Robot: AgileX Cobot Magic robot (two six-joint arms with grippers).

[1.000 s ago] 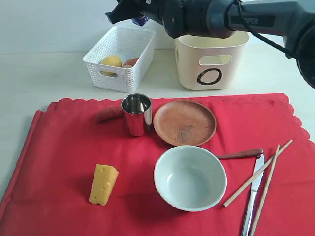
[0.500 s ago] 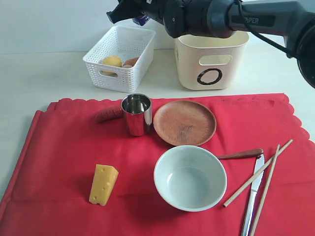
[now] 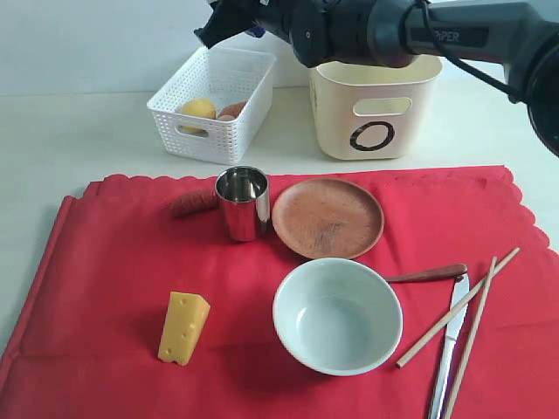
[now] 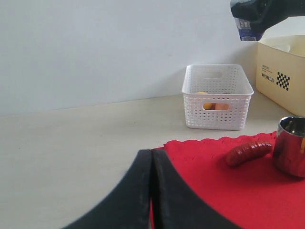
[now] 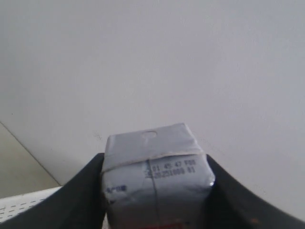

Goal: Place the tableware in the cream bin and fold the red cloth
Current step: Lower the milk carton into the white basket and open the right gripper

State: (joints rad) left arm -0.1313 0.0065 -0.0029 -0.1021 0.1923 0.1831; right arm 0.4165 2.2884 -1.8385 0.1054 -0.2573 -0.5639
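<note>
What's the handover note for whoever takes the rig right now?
Left gripper: shut, empty, low by the red cloth edge.
Right gripper: shut on a small carton, high near the white basket.
Steel cup, wooden plate, bowl, spoon, knife and chopsticks all lie on the cloth, none in the cream bin.
Cheese and sausage are also on it.
Left to do: bin the tableware, fold the cloth.

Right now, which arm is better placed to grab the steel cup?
Left. The right gripper is shut on a carton, raised by the white basket; the left gripper is shut on nothing, low at the edge of the red cloth, with the steel cup in its view.
</note>
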